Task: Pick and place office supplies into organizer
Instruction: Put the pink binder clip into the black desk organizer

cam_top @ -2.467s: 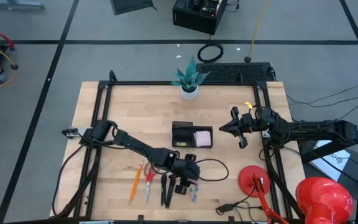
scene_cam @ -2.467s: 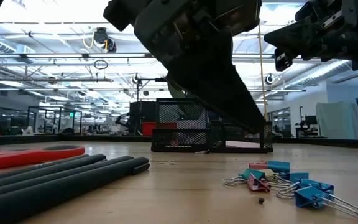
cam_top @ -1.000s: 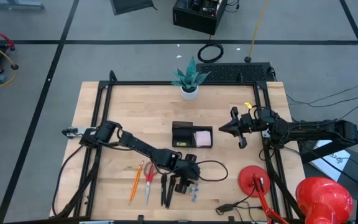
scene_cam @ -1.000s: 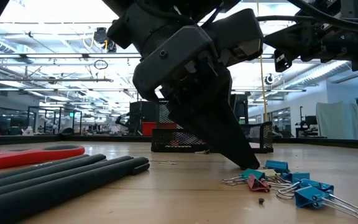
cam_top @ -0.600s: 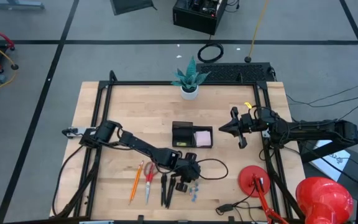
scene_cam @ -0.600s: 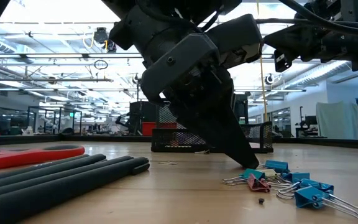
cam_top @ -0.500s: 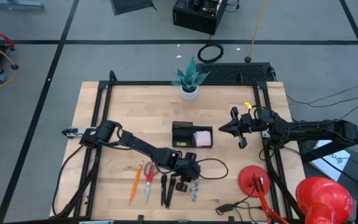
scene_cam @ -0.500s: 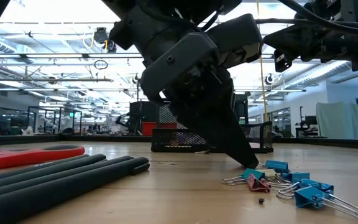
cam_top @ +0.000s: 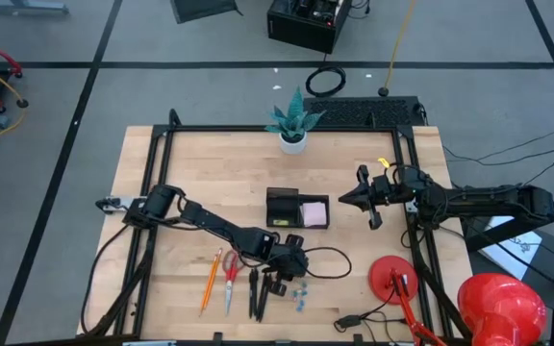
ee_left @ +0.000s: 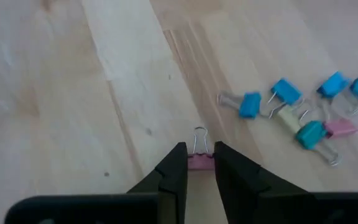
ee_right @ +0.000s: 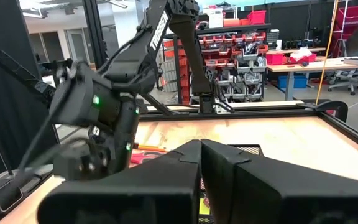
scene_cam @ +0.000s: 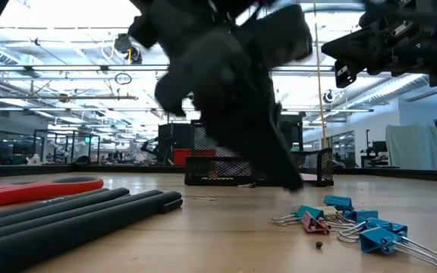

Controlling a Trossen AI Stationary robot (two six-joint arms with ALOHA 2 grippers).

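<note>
My left gripper (cam_top: 283,280) (ee_left: 199,163) hangs low over the table's near middle, shut on a small pink binder clip. Beside it, a loose pile of blue, pink and yellowish clips (ee_left: 303,112) (scene_cam: 344,218) lies on the wood. To the left of the gripper lie the black pens (cam_top: 257,293), the red-handled scissors (cam_top: 230,278) and the orange pencil (cam_top: 209,280). The black organizer (cam_top: 285,208), holding a pink pad (cam_top: 314,211), stands at the table's middle. My right gripper (cam_top: 362,197) (ee_right: 200,163) hovers shut to the right of the organizer. My left gripper pinches the pink clip's body (ee_left: 199,162) between its two fingertips. The fingers slant down at it from above. The clip's wire handle (ee_left: 200,137) sticks out past the tips, and the clip looks lifted clear of the wood.
A potted plant (cam_top: 290,130) stands at the far edge. A red round-based object (cam_top: 396,279) and a cable (cam_top: 327,261) lie near the right near corner. A black frame rail (cam_top: 258,128) borders the table. Bare wood (cam_top: 200,183) lies left of and beyond the organizer.
My left gripper had its fingertips down at the edge of the clip pile. It has since risen off the table and shifted a little away from the pile, blurred with motion in the low view. The right arm kept still.
</note>
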